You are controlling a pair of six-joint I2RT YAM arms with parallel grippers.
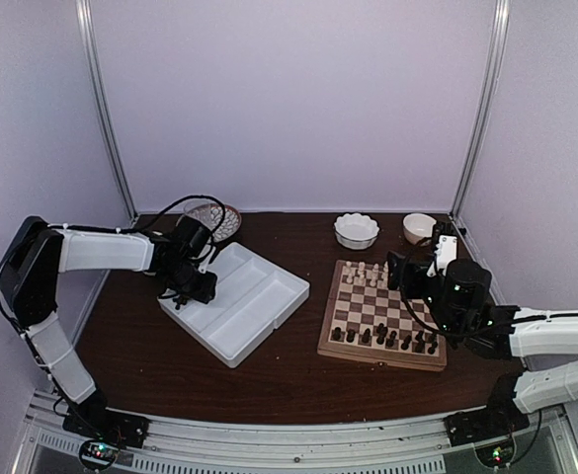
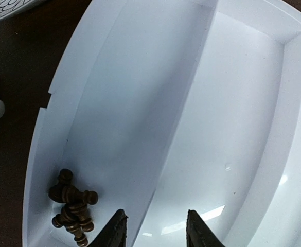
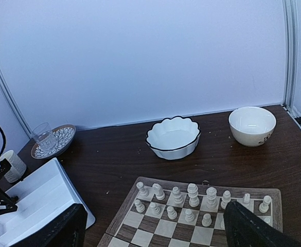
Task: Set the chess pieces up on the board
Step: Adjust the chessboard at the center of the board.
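Top: left gripper [image 1: 188, 292] is hovering over the white tray [image 1: 259, 296]; right gripper [image 1: 399, 272] is hanging over the board [image 1: 380, 361], far side.
Left wrist: fingers [image 2: 114, 231] are sitting narrowly apart, gripping nothing; dark chess pieces [image 2: 72, 206] are lying heaped in a tray corner, maybe five.
Right wrist: fingers [image 3: 63, 229] are gaping wide, empty, above the cream chessmen [image 3: 191, 198].

place: lab robot booth | evidence: white panel walls [image 1: 289, 99], metal corner posts [image 1: 109, 118], base rail [image 1: 298, 439]

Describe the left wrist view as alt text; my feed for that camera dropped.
A small heap of dark brown chess pieces lies in a corner of the left compartment of the white divided tray, at the picture's lower left. The left gripper hangs open and empty just right of them, above the tray's divider.
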